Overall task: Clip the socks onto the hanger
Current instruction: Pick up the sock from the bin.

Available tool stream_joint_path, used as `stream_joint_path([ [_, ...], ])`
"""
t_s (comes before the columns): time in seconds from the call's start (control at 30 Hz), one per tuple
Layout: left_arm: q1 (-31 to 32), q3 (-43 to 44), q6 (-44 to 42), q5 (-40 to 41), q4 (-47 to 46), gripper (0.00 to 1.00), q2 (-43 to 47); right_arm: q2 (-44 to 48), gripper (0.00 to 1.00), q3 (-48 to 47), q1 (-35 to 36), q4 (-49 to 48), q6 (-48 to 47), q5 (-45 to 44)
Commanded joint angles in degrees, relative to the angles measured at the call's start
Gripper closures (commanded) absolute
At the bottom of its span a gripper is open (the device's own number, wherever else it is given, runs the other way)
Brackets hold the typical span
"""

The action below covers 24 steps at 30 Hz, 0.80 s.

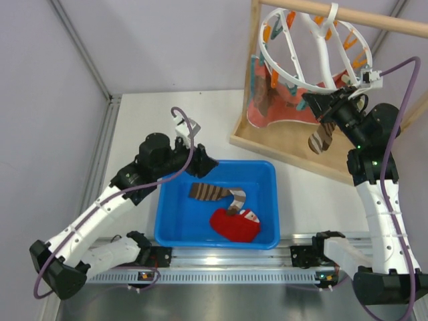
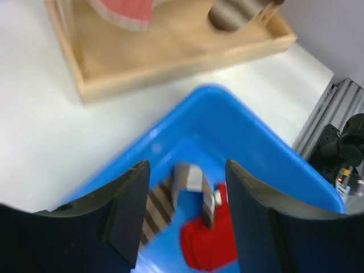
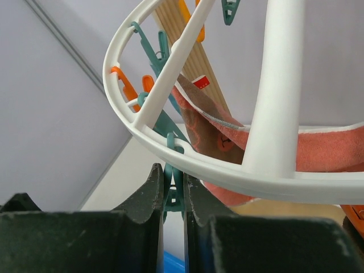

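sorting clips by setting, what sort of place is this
Probably a robotics lab bench, not a laundry room: a left arm and right arm at an aluminium rail, bare grey walls, and a blue bin of socks beside a hanger on a wooden stand.

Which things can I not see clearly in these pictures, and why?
1. Top view: the right claw hides how the hanging striped sock is held.
2. Right wrist view: that sock is out of frame; only teal and orange clothespins and another sock show on the hanger.
3. Left wrist view: the red sock is blurred; its pattern is unreadable.
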<state>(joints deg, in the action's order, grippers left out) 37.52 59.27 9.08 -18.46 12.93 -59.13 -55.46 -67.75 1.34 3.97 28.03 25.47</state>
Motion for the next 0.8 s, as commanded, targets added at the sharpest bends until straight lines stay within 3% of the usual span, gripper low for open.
stream_joint_path([
  [0.0, 0.1, -5.2, 14.8, 12.2, 14.6, 0.37, 2.5, 0.9, 1.00, 0.0, -0.2, -4.7, -1.2, -1.4],
  [0.27, 0.7, -11.9, 28.3, 23.5, 23.7, 0.34, -4.5, 1.2, 1.00, 0.2, -0.2, -4.3, -1.6, -2.2],
  [0.57, 7.4, -11.1, 30.5, 32.9, 16.6, 0.35, -16.2, 1.4, 1.00, 0.6, -0.2, -2.5, -2.7, -2.8],
  [0.77, 8.1, -8.0, 33.6, 35.2, 15.6, 0.36, -25.7, 1.1, 1.00, 0.7, -0.1, -3.0, -2.5, -3.1],
])
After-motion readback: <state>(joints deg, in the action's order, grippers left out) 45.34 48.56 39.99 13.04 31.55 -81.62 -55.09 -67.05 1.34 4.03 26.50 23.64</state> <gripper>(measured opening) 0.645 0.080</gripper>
